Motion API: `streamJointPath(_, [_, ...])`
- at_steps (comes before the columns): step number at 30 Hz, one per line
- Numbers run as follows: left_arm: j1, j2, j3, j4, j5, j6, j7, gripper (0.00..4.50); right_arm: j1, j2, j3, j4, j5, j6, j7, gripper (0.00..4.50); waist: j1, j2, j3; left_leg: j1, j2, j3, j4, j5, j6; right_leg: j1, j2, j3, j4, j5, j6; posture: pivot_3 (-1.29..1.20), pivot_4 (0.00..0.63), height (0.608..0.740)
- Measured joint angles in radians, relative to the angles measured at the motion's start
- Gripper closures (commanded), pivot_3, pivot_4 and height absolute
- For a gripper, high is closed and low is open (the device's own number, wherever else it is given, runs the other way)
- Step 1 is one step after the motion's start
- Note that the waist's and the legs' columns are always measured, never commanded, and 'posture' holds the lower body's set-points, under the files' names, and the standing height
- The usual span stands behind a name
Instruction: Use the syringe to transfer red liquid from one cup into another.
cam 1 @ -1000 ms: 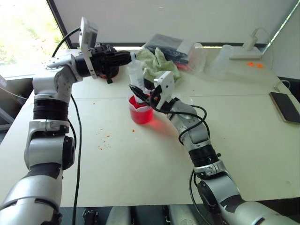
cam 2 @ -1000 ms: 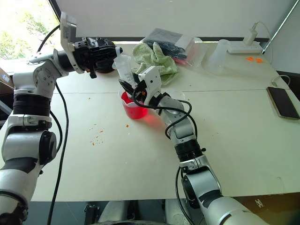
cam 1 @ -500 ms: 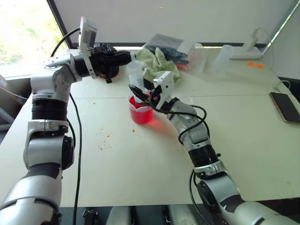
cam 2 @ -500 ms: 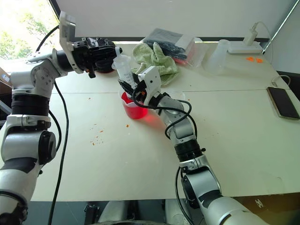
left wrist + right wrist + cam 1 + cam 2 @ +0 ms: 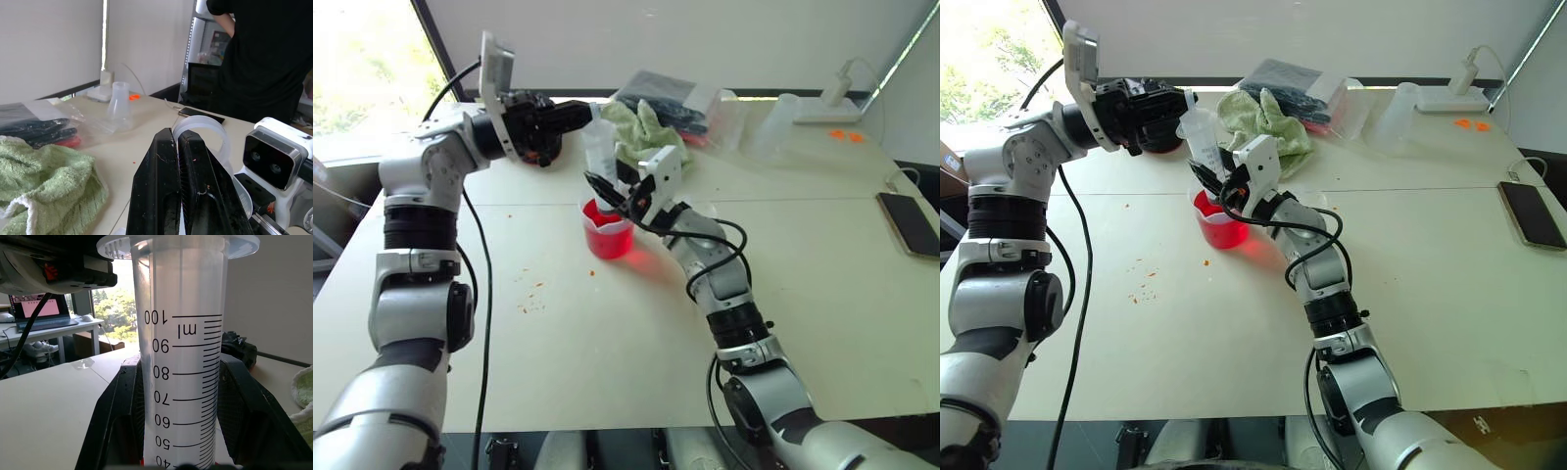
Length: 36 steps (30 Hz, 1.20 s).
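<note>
Right end effector point(image 5: 178, 431) clamps syringe point(image 5: 181, 347) barrel over beaker point(image 5: 607, 230); left end effector point(image 5: 178, 142) pinches plunger ring point(image 5: 201, 128).

The syringe point(image 5: 598, 157), clear with printed markings, stands nearly upright at upper centre of the frame, its lower end in the spouted beaker point(image 5: 608, 231). Red liquid point(image 5: 610, 239) fills the beaker's lower part. A small clear cup point(image 5: 703, 210) sits just right.

Table point(image 5: 558, 343) w/ beaker point(image 5: 608, 235), towel point(image 5: 641, 132), phone point(image 5: 908, 223)
</note>
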Motion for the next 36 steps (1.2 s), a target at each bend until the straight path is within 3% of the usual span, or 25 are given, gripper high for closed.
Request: streamJointPath(36, [-0.043,-0.019,0.008,0.006,-0.037,0.035,0.061,4.48,0.038,0.008,-0.015,-0.013,0.0,-0.019,-0.008,3.1,0.0,0.0,0.0,0.0,0.0,0.0,0.0,0.0,0.0,0.0,0.0,0.0,0.0,0.0,0.0,0.0,0.15,0.711])
